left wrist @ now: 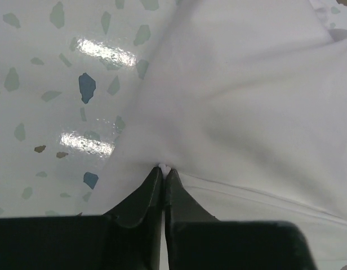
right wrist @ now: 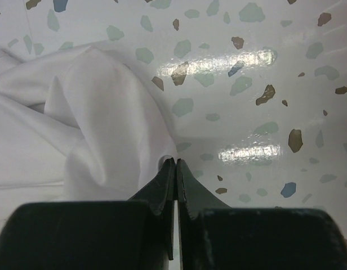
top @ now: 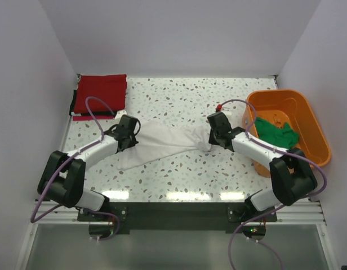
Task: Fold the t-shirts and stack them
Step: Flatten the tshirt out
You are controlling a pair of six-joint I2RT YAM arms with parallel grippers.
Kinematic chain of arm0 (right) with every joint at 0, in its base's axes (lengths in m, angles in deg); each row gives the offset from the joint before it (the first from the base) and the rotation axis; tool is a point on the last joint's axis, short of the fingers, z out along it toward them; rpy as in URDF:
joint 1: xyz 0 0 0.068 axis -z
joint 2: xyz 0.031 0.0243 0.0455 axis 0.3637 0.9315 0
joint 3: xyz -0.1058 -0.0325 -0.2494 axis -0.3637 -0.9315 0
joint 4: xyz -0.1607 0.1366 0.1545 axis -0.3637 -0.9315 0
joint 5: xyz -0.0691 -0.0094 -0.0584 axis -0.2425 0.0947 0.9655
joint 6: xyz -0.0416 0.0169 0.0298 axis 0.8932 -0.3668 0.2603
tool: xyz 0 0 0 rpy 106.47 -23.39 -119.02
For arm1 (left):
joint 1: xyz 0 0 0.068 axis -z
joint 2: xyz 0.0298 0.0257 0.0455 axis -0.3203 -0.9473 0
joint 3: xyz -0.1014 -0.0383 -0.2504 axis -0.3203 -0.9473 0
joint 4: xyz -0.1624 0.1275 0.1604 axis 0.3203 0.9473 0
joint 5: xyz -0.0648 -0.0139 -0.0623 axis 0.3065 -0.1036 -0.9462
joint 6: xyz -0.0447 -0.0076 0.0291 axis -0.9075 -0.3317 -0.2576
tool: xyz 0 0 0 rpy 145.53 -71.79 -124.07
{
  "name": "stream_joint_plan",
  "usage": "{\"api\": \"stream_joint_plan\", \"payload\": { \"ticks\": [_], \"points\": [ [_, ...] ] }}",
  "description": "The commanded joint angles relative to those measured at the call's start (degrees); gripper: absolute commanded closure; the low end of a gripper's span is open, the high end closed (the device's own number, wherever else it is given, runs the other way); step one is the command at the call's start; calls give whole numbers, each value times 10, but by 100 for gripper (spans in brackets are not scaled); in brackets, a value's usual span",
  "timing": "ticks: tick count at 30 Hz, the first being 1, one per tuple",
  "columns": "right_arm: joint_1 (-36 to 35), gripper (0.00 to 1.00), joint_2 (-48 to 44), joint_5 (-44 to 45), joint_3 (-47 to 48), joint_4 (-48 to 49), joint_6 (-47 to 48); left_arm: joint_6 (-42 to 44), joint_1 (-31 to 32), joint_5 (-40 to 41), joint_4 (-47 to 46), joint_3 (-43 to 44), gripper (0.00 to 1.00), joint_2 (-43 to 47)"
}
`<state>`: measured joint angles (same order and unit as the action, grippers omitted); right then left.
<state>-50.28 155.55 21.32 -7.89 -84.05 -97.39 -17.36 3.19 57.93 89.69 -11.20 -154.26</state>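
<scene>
The white t-shirt point(top: 162, 143) lies stretched across the middle of the table between both arms. My left gripper point(top: 127, 135) is shut on its left edge; in the left wrist view point(left wrist: 164, 167) a pinch of white cloth point(left wrist: 241, 101) shows between the tips. My right gripper point(top: 214, 136) is shut on the shirt's right end, the cloth point(right wrist: 78, 124) bunched at the tips point(right wrist: 176, 161). A folded red t-shirt point(top: 100, 93) lies at the back left on a thin dark one point(top: 74, 109). A bright green t-shirt point(top: 277, 132) lies crumpled in the orange tub point(top: 314, 126).
The orange tub stands at the right edge, close to my right arm. White walls close in the speckled table point(top: 185, 93) at the back and both sides. Purple cables loop over both arms.
</scene>
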Motion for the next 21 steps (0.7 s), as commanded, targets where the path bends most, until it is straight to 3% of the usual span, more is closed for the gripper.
{"api": "stream_joint_plan", "payload": {
  "ticks": [1, 6, 11, 21],
  "points": [
    [-1, 100, 3, 24, 19, -6, 2, 12, -2, -2, -16, 22, 100, 16],
    [-1, 100, -17, 28, 23, -13, 1, 29, -2, -4, -10, 10, 100, 68],
    [-1, 100, -87, 41, 35, -35, 7, 39, -1, -5, 7, 7, 100, 195],
    [-2, 100, -306, 79, 111, -58, 46, 51, 0, 38, 41, 132, 100, 405]
  ]
}}
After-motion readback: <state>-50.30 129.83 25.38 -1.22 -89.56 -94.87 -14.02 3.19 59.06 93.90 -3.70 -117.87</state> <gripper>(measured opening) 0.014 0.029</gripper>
